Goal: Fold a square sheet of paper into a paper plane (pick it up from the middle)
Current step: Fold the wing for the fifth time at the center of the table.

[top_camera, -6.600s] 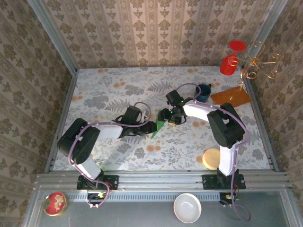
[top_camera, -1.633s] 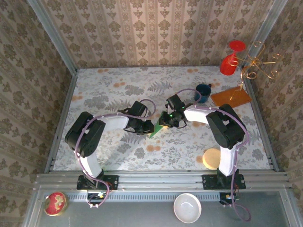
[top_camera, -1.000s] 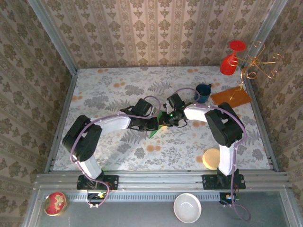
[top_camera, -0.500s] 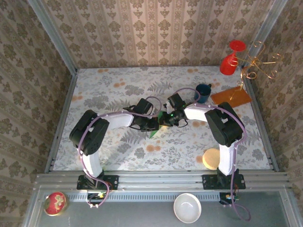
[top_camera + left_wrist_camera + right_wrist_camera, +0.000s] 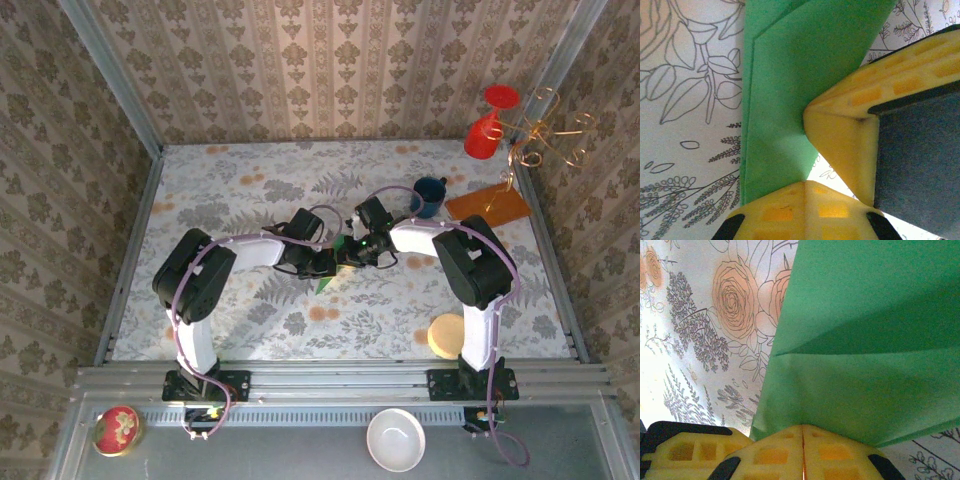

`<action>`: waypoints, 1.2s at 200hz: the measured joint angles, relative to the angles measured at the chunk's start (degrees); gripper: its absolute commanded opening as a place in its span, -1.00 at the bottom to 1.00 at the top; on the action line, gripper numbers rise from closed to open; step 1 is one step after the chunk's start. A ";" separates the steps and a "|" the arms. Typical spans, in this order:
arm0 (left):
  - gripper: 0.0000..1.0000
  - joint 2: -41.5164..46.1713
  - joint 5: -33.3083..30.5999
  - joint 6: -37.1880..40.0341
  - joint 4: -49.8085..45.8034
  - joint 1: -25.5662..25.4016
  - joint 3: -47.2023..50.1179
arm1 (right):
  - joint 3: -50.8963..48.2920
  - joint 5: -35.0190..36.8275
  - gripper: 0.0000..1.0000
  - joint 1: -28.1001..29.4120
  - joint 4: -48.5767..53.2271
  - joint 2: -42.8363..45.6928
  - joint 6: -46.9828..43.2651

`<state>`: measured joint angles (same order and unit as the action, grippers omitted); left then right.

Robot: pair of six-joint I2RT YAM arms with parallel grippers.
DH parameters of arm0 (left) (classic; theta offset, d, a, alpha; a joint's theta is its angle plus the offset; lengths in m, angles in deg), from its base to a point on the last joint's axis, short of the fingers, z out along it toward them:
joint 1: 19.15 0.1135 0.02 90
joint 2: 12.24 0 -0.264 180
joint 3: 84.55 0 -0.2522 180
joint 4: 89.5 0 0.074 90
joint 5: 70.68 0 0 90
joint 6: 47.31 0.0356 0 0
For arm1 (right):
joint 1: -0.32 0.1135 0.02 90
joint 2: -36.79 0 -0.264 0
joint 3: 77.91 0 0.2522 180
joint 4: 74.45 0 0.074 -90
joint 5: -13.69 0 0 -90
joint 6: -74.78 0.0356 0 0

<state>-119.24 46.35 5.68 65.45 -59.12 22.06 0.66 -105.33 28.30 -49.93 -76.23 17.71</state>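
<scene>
Left jaws and right jaws each pinch the one folded green sheet.

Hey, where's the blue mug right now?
In the top view, the blue mug stands toward the back right, just left of the orange-brown board.

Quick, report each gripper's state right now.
Left gripper: closed on the paper.
Right gripper: closed on the paper too.

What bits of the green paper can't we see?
Top view: the left gripper and right gripper cover most of the green paper; a corner peeks out.
Left wrist view: top edge cuts it off; yellow fingers hide its bottom.
Right wrist view: top and right edges cut it off.
</scene>
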 measured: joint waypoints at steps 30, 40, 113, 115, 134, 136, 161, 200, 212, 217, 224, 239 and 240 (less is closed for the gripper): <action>-0.99 0.37 0.04 0.00 1.68 0.00 1.33 | 0.24 -0.02 -0.81 -0.04 0.22 -0.22 0.00; -1.00 0.81 0.04 0.00 2.40 0.00 2.16 | 0.44 -0.04 -0.80 -0.11 0.59 -0.31 0.00; -1.00 4.72 0.31 0.33 3.89 -0.13 7.56 | 1.36 -0.22 -0.81 -0.09 1.70 -0.76 -0.02; -1.00 4.76 0.31 0.44 3.80 -0.13 7.63 | 1.36 -0.22 -0.81 -0.09 1.70 -0.79 -0.02; -1.00 5.40 0.44 1.46 2.64 -0.17 8.11 | 1.38 -0.22 -0.82 -0.09 1.73 -0.85 -0.02; -1.00 5.44 0.44 1.62 2.45 -0.17 8.15 | 1.38 -0.22 -0.82 -0.09 1.73 -0.85 -0.02; -1.00 6.03 0.42 3.67 0.28 -0.20 8.22 | 1.40 -0.24 -0.82 -0.09 1.75 -0.85 0.00; -1.00 7.80 0.17 6.01 -3.28 -0.22 9.38 | 1.49 -0.26 -0.82 -0.09 1.88 -0.90 -0.02; -1.00 8.85 0.20 6.23 -3.78 -0.15 10.51 | 1.49 -0.28 -0.82 -0.09 1.88 -0.90 0.00; -1.00 9.38 0.22 6.23 -3.82 -0.11 11.15 | 1.49 -0.31 -0.81 -0.09 1.88 -0.90 0.00; -1.00 10.16 0.24 6.23 -3.89 -0.09 12.02 | 1.49 -0.35 -0.81 -0.09 1.88 -0.90 0.00; -1.00 11.87 0.35 6.19 -3.98 0.00 13.84 | 1.46 -0.46 -0.81 -0.09 1.86 -0.90 0.04; -1.00 11.98 0.37 6.19 -4.00 0.00 13.92 | 1.46 -0.48 -0.81 -0.09 1.84 -0.90 0.04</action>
<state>-107.26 46.72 11.86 61.45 -59.12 35.98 2.13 -105.81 28.22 -48.09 -77.12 17.75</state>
